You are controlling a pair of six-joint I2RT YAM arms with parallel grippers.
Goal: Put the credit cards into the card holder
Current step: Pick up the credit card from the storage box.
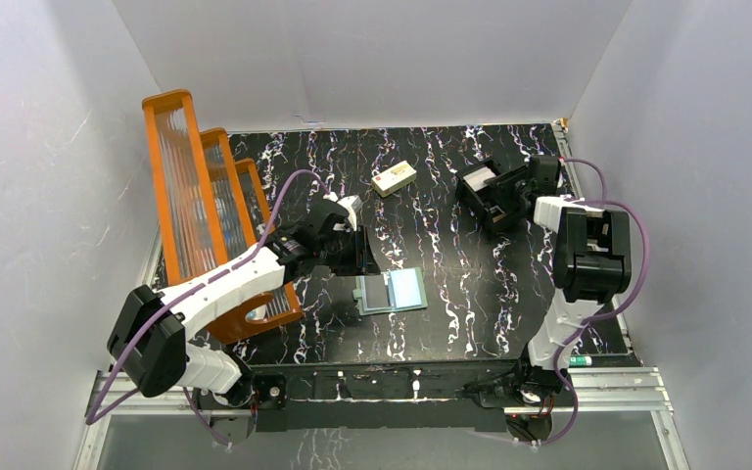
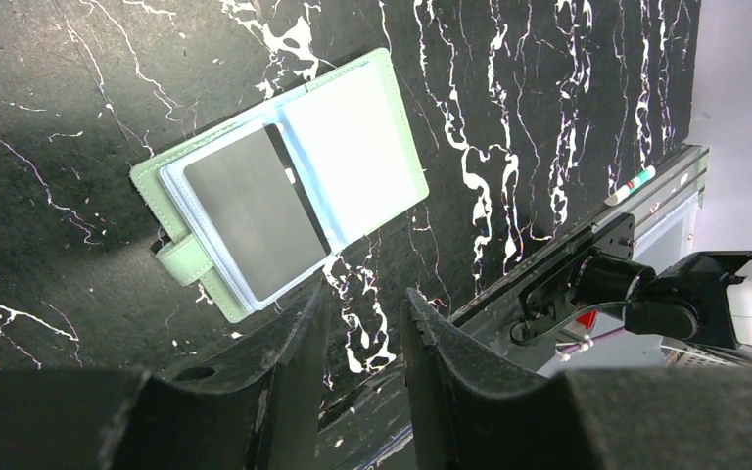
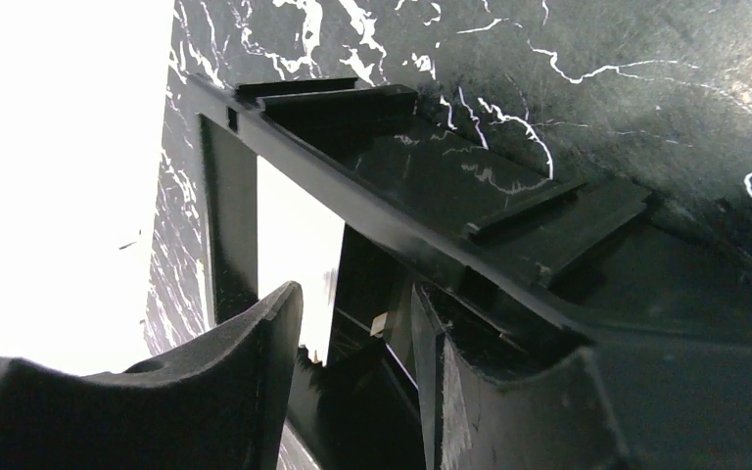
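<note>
The card holder point(image 1: 392, 291) lies open on the black marbled table, grey-green outside with pale blue lining. In the left wrist view the card holder point(image 2: 372, 147) has a grey credit card point(image 2: 250, 211) in its left pocket. My left gripper point(image 1: 357, 257) hovers just left of the holder; its jaws stand open and empty point(image 2: 364, 313). My right gripper point(image 1: 509, 199) reaches into the black boxy tray point(image 1: 494, 206) at the back right. A whitish card point(image 1: 486, 177) stands in that tray. In the right wrist view the open jaws point(image 3: 355, 294) straddle the tray's inside, with the white card point(image 3: 299, 250) just beyond the left fingertip.
A thick cream block point(image 1: 393, 178) lies at the back middle. An orange rack point(image 1: 201, 206) stands along the left side, beside my left arm. A small marker point(image 1: 578, 360) lies on the front rail near the right arm's base. White walls enclose the table.
</note>
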